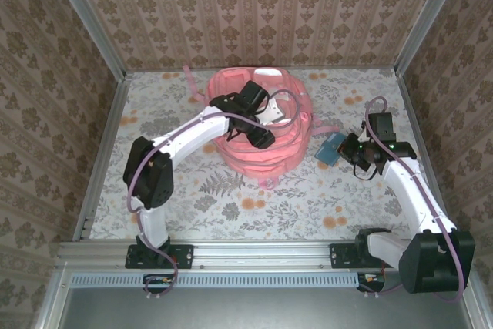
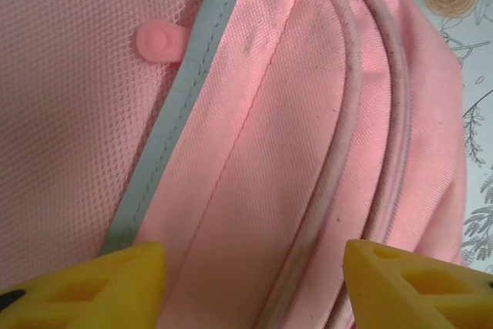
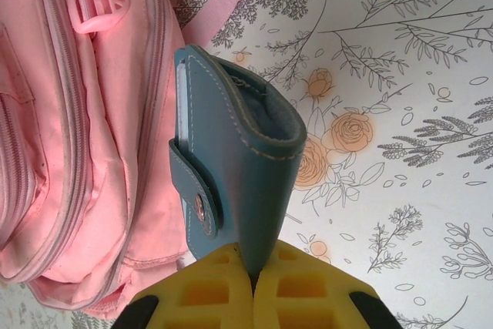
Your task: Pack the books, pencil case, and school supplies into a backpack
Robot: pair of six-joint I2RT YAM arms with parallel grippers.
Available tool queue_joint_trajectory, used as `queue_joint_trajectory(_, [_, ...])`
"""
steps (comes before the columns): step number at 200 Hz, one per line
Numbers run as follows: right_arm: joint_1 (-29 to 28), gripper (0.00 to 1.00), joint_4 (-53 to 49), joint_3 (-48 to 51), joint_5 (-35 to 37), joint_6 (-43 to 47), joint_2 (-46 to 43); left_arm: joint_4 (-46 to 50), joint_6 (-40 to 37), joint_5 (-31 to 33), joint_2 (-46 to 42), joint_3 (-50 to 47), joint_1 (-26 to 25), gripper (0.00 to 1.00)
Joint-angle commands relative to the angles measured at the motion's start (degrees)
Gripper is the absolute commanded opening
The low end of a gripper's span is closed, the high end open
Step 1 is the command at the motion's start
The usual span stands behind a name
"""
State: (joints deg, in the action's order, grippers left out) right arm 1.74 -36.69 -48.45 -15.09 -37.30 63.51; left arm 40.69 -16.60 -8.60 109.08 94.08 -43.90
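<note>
The pink backpack (image 1: 240, 156) lies at the table's middle back. My left gripper (image 1: 259, 136) hovers over it, open; its yellow fingertips (image 2: 92, 283) straddle pink fabric and a piped seam (image 2: 339, 182) of the backpack (image 2: 77, 113) without pinching either. To the backpack's right, my right gripper (image 1: 356, 152) is shut on the lower edge of the blue pencil case (image 1: 331, 149), a stitched case with a snap tab (image 3: 199, 206), held upright (image 3: 239, 152) well above the table. It sits beside the backpack's zipped side (image 3: 77, 152). The books are out of view.
Floral tablecloth (image 1: 308, 198) covers the table, with bare room in front of the backpack and to the right of the case (image 3: 400, 152). Pink straps (image 1: 190, 82) trail toward the back. Patterned walls close in three sides.
</note>
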Motion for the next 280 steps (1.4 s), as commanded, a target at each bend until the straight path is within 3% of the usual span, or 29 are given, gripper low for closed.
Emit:
queue_joint_trajectory(1, [0.3,0.05,-1.1,-0.7,-1.9,-0.3,-1.5,3.9,-2.1,-0.3,2.0,3.3,0.2,0.57])
queue_joint_trajectory(40, [0.2,0.05,-1.2,-0.9,-2.4,-0.6,-1.5,5.6,-1.3,-3.0,3.9,6.9,1.9,0.31])
queue_joint_trajectory(98, [0.1,0.05,-0.9,-0.9,-4.0,-1.4,-2.4,8.7,-3.4,-6.5,3.9,10.8,3.8,0.05])
queue_joint_trajectory(133, [-0.1,0.05,1.2,-1.0,-9.3,-2.5,-3.3,6.6,-3.9,-6.7,2.4,10.5,3.5,0.0])
queue_joint_trajectory(179, [-4.5,0.05,12.2,0.2,-21.0,-8.8,-3.4,-4.9,-1.0,-4.2,-3.0,6.2,1.9,0.0])
queue_joint_trajectory(232, [-14.2,0.05,16.7,-3.2,-17.0,-13.0,2.3,-12.5,2.3,-0.5,-5.4,5.9,-0.8,0.0])
queue_joint_trajectory(280, [-15.4,0.05,20.6,-6.9,-11.7,-18.2,9.5,-14.6,4.0,-1.4,-6.8,6.5,-2.5,0.0])
